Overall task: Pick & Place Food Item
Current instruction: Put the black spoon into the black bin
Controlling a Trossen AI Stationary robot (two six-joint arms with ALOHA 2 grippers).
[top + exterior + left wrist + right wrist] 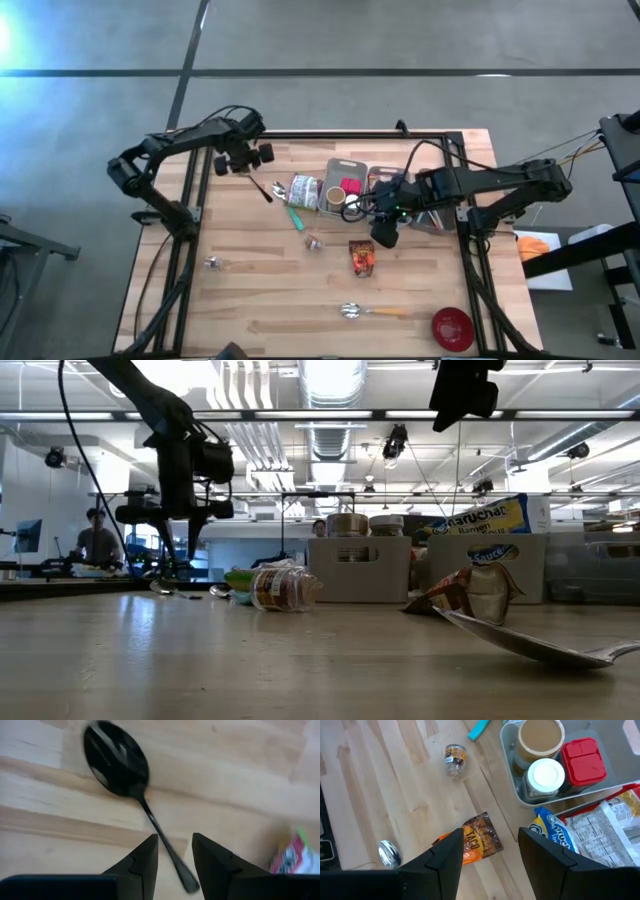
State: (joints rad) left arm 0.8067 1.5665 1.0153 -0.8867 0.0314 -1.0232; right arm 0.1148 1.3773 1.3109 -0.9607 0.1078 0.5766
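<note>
Your left gripper (175, 857) hangs low over the black spoon (116, 761), fingers slightly apart astride the handle's end; the blur leaves it unclear whether they touch it. Your right gripper (487, 852) hovers above the table (250, 300) with its jaws partly open and empty, beside the bin (512, 780) of jars. The taco packet (475, 840) lies flat on the wood right beneath it, and a small jar (455, 759) on its side lies farther off.
</note>
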